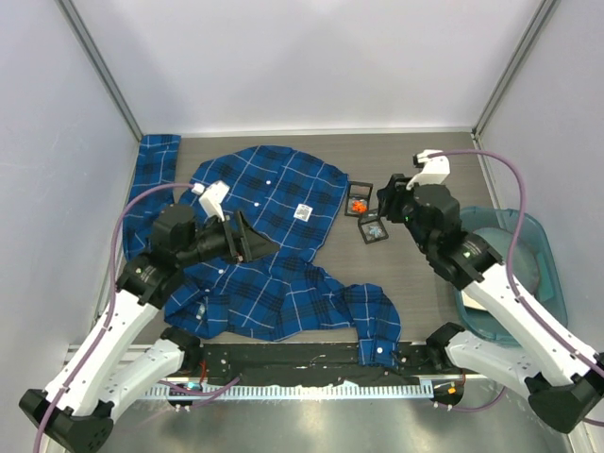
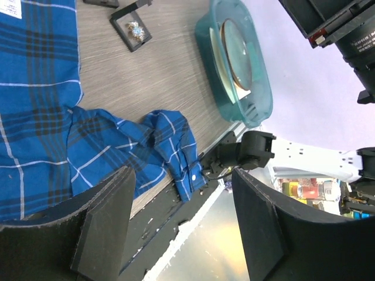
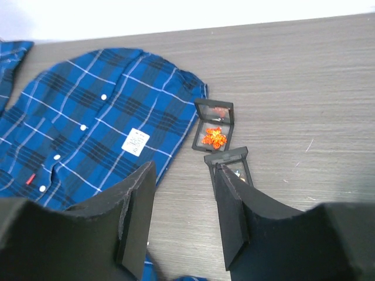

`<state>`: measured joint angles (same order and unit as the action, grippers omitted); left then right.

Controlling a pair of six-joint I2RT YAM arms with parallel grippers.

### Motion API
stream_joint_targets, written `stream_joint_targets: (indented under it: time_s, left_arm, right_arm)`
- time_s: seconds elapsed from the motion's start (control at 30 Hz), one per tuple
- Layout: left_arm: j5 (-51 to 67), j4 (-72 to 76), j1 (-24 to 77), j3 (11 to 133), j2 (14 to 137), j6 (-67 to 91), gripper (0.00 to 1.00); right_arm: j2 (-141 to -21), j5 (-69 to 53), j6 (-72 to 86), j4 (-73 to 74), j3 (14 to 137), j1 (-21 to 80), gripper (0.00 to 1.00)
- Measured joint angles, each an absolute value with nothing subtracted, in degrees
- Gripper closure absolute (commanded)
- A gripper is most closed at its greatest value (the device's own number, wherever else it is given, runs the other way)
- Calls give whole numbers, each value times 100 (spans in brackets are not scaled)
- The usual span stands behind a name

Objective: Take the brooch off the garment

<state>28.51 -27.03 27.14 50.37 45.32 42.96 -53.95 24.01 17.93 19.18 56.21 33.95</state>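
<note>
Beside garment, orange brooch in open box

My left gripper at centre-left of frame, jaws apart; my right gripper at upper right, jaws apart.

The shirt was soft, matt woven cloth with glossy white buttons. The counter showed a dull grey wood grain. At the right of the frame, the tub was glossy, see-through teal plastic. The upper box had a matt black frame and a clear lid. The left fingers looked matt black and faintly grainy.
</note>
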Motion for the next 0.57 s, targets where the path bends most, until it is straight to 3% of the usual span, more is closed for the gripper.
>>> stream_joint_targets:
  time_s: [0.2,0.33,0.47,0.5,0.53,0.57]
  left_arm:
    - [2648,-2849,2714,5275,4125,4482,25]
    - [2272,-2926,2714,5655,3743,4482,16]
    - [1785,-2912,2714,6003,3369,4477,7]
    - [1688,-2897,2714,6071,3273,4475,0]
    - [1577,-2842,2714,6130,3164,4484,0]
    - [1433,-2718,2714,6165,3039,4497,0]
  right_arm:
    - [-4864,2316,1885,2375,5830,3395,38]
    - [-4606,2248,1872,2753,6141,3395,34]
    - [-4379,2143,1848,2945,6539,3395,19]
    - [-4298,2091,1837,2965,6615,3395,18]
    - [-4224,2014,1833,2965,6676,3395,17]
    - [-4174,1920,1841,2967,6729,3395,4]
